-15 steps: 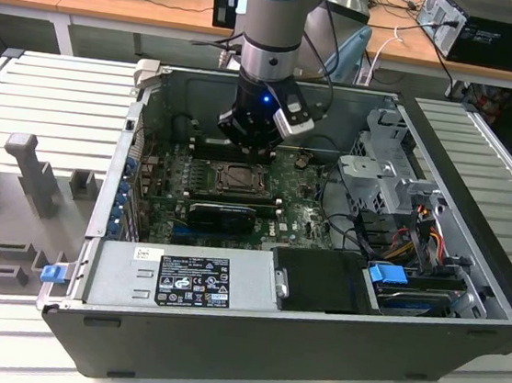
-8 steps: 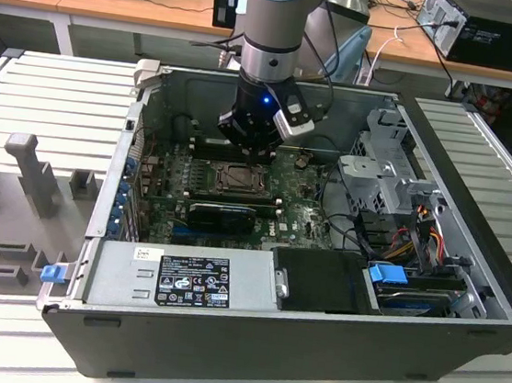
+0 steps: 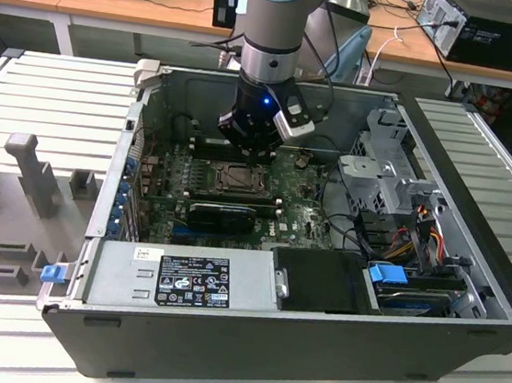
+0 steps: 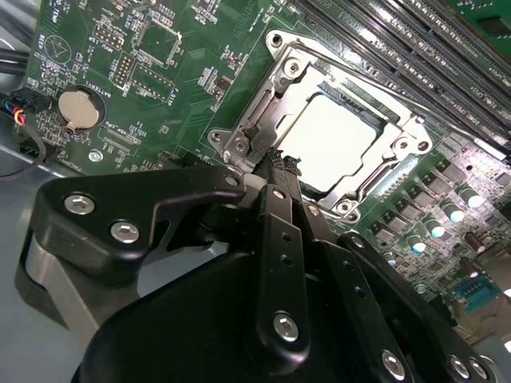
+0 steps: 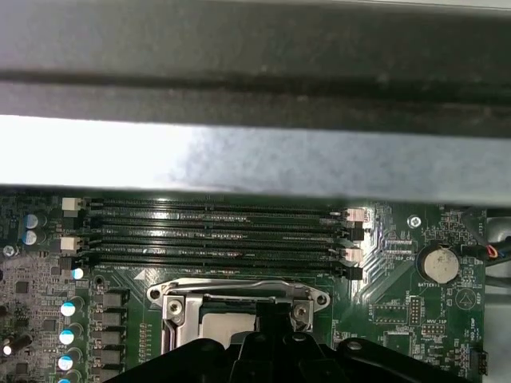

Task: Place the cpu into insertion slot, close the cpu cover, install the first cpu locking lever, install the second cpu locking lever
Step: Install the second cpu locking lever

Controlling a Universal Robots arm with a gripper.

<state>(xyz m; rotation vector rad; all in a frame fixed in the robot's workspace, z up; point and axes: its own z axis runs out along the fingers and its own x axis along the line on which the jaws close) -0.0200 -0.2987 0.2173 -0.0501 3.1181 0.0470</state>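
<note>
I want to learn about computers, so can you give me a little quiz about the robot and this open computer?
1. True or false: the flat square silvery chip sits in the square metal-rimmed socket on the green circuit board.
2. The black robot hand is nearest to: A the round coin battery, B the socket's edge, C the blue drive handle.
3. Fill in: the thin silvery frame cover is ___ (open/closed).
Key: 1 true; 2 B; 3 closed.
</note>
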